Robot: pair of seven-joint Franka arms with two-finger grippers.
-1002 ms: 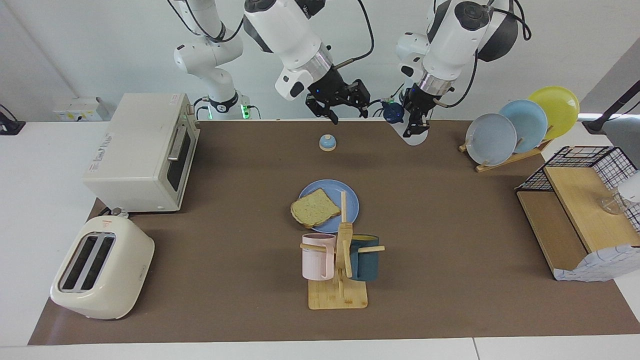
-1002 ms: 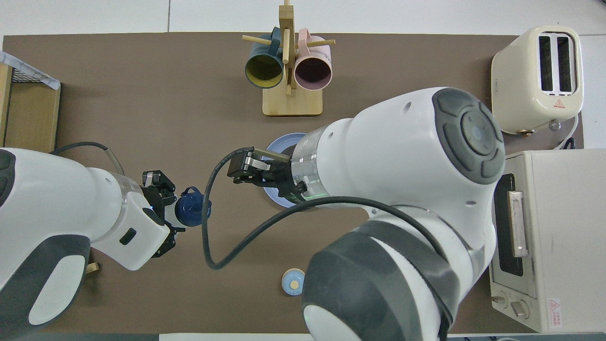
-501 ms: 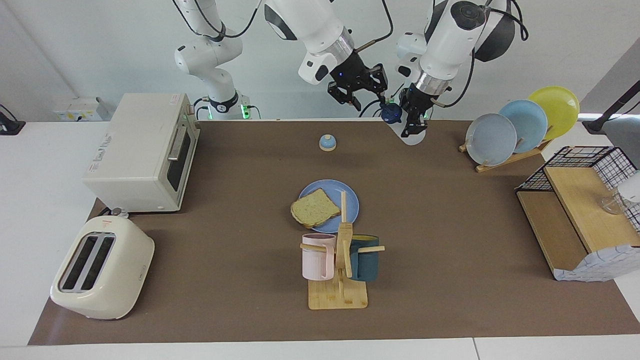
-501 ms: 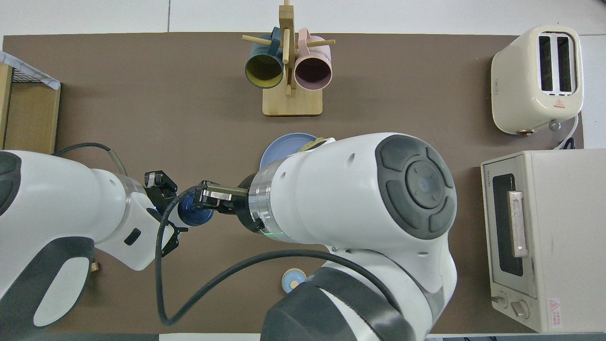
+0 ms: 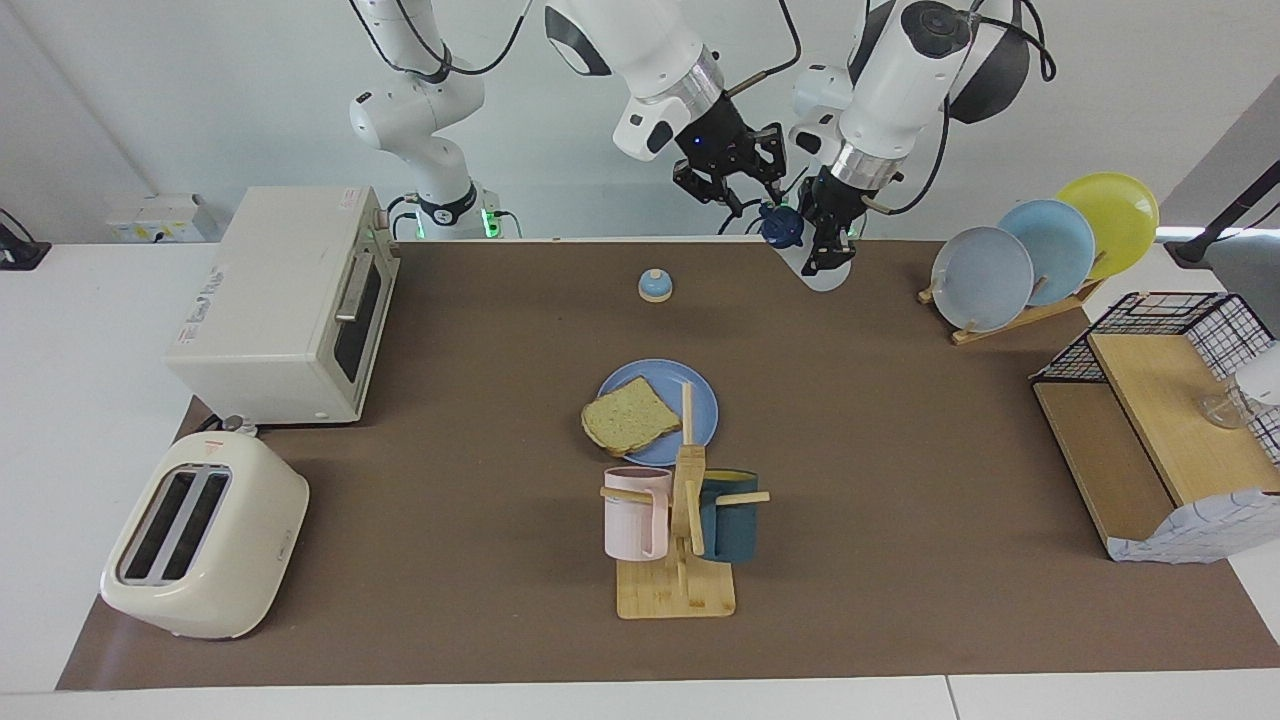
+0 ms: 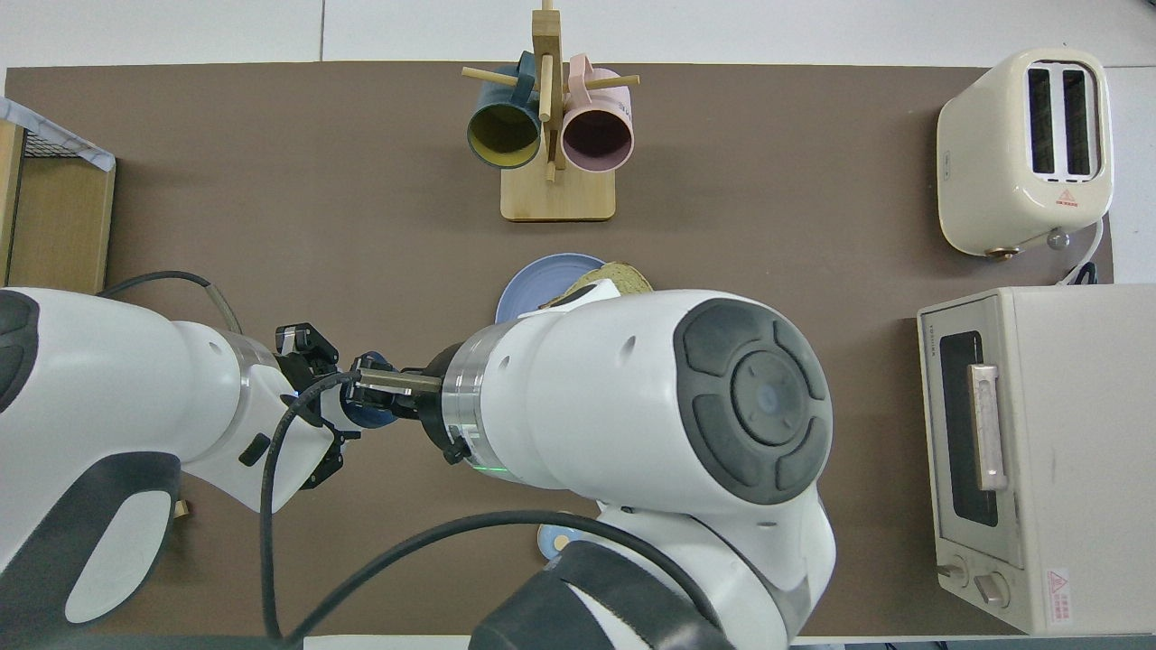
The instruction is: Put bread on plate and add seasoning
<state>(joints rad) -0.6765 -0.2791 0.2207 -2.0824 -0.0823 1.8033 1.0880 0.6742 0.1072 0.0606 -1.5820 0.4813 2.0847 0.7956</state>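
Cap work over the worktop's robot-side edge, with the bread already plated

Reading the facing view from left to right, we see the toaster and the oven standing unused at the right arm's end, so we judge the bread step done: the bread lies flat on the plate at mid-worktop, one corner overhanging the rim, just nearer the robots than the mug rack. Next, the right end effector sits at the seasoning's dark cap with its fingers partly drawn in; we cannot tell whether they grip it yet. The left end effector is clamped on the bottle from its other flank, holding it up in the air, presumably steadying it so the cap can be opened.
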